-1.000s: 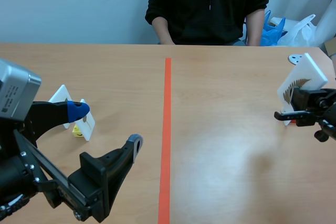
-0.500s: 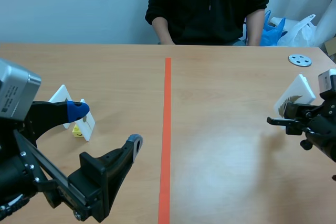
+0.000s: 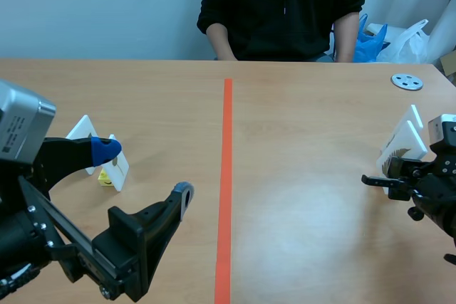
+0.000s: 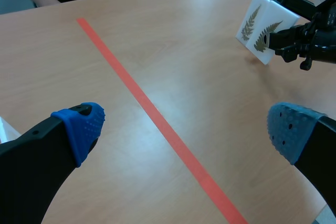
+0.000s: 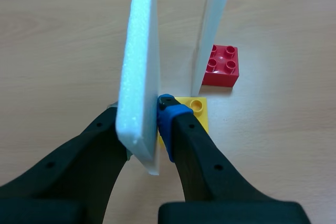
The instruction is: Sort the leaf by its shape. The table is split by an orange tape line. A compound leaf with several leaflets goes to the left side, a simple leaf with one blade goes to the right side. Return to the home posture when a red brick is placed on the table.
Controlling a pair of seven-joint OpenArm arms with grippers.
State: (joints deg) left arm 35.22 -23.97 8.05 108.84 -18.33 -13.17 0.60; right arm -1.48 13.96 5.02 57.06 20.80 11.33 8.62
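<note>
Orange tape line divides the wooden table into a left and a right side. In the scene view, the right hand is low at the right edge, clamped on a white leaf card that leans a little and is well apart from the line. The left hand is near the robot on the left side, its fingers wide apart and empty. Another white card stands just beyond it. A person sits at the far side.

In the left wrist view, only bare table and tape lie between that hand's pads. Ahead, the card shows fern leaves with many leaflets. I judge them compound, so the card belongs on the left side, not here on the right.

In the right wrist view, the fingers press the foam card near its lower edge, which keeps it upright. Just beyond are a yellow brick, a second white board and a red brick. By the task, this brick probably calls for the home posture.
</note>
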